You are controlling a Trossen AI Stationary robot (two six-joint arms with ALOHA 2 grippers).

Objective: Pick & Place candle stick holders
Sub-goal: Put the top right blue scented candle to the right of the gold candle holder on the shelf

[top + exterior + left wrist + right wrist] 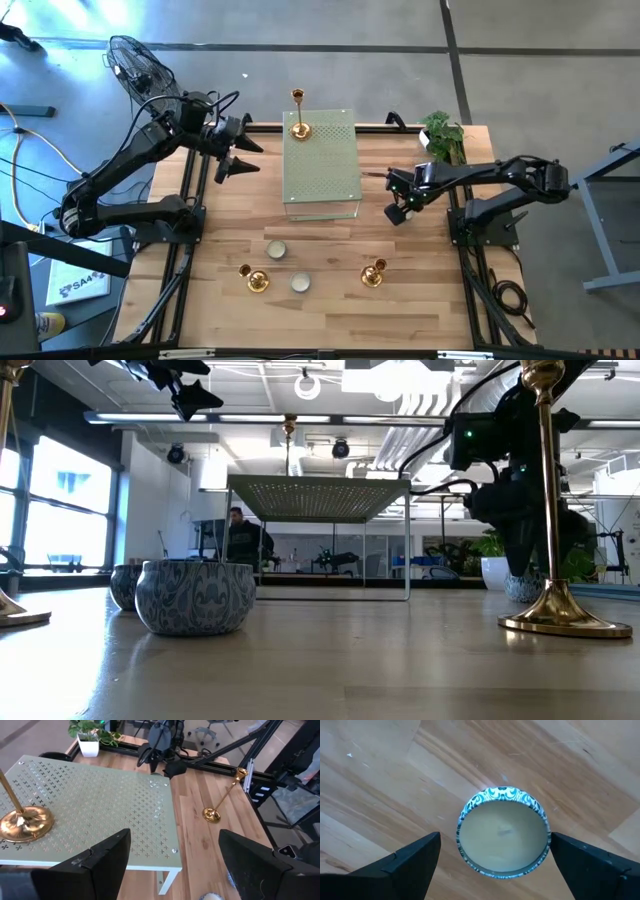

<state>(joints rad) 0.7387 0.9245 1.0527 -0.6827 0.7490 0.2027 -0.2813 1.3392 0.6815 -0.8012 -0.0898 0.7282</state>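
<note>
The wooden tabletop (400, 300) holds everything. In its far middle stands the pale green slab with little holes (321, 163), raised on thin legs.

The left arm reaches in from the left. Its left tool (232, 150) hangs in the air just left of the slab, and its two dark fingers (95, 865) are spread wide with nothing between them. The right arm comes in from the right. Its right tool (399, 208) is just off the slab's right side, pointing down, fingers (405, 860) spread wide on both sides of a round cup with a blue pattern (503, 832) that sits on the wood below it. They do not touch the cup.

One gold candle stick holder (299, 125) stands upright on top of the slab, near its far left corner. Two more gold holders stand on the wood near the front, one on the left (255, 280) and one on the right (373, 273).

Two more small round cups (276, 250) (300, 284) sit on the wood between those two front holders, close to the left one.

A green plant in a white pot (442, 135) stands at the far right corner.
</note>
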